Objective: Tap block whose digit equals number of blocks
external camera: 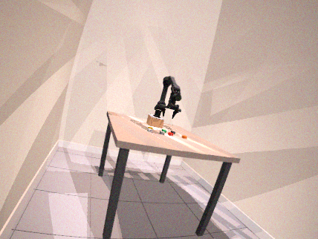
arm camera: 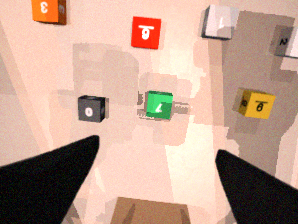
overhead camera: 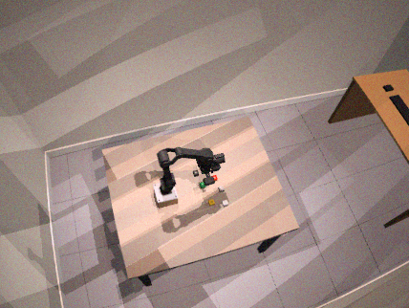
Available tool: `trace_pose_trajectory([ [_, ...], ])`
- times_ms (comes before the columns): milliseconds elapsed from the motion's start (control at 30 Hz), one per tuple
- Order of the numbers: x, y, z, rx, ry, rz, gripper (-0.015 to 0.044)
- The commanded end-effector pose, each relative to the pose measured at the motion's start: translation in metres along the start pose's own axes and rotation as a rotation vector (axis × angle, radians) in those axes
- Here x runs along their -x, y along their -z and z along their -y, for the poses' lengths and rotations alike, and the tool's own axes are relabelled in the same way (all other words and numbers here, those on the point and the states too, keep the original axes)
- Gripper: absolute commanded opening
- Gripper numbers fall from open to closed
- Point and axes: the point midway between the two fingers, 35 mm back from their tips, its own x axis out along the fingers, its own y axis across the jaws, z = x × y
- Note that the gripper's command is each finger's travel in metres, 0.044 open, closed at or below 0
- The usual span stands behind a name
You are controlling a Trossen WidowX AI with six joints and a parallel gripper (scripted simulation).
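My gripper point(overhead camera: 212, 174) point(arm camera: 157, 148) is open and empty, above the table. In the wrist view a green block point(arm camera: 159, 105) point(overhead camera: 202, 185) showing 7 lies ahead, between the fingertips' lines. A black block point(arm camera: 91, 108) point(overhead camera: 195, 173) showing 0 is left of it; a yellow block point(arm camera: 257, 104) point(overhead camera: 211, 202) with a barred 6 or 9 is right. Behind are an orange block point(arm camera: 48, 11) point(external camera: 184, 136) showing 3, a red block point(arm camera: 146, 33) point(overhead camera: 215, 178) with a barred 6 or 9, a grey block point(arm camera: 219, 22) showing 1, and a white block point(arm camera: 289, 42) showing 2, cut off.
The blocks stand apart on the wooden table point(overhead camera: 143, 249) point(external camera: 137, 142). The arm's base point(overhead camera: 166, 195) point(external camera: 155, 121) is near the blocks and shows at the wrist view's bottom edge. A second desk point(overhead camera: 377, 91) stands apart at the right.
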Motion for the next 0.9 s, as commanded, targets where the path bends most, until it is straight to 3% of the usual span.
trace_pose_trajectory([
  [0, 0.000, 0.000, 0.001, -0.003, 0.005, 0.001, 0.0400],
  [67, -0.011, -0.002, 0.001, -0.003, 0.005, 0.001, 0.0348],
  [233, -0.079, 0.000, 0.001, -0.003, 0.005, 0.001, 0.0216],
  [467, -0.081, 0.000, 0.001, -0.003, 0.005, 0.001, 0.0032],
  [867, -0.085, 0.000, 0.001, -0.003, 0.005, 0.001, 0.0020],
])
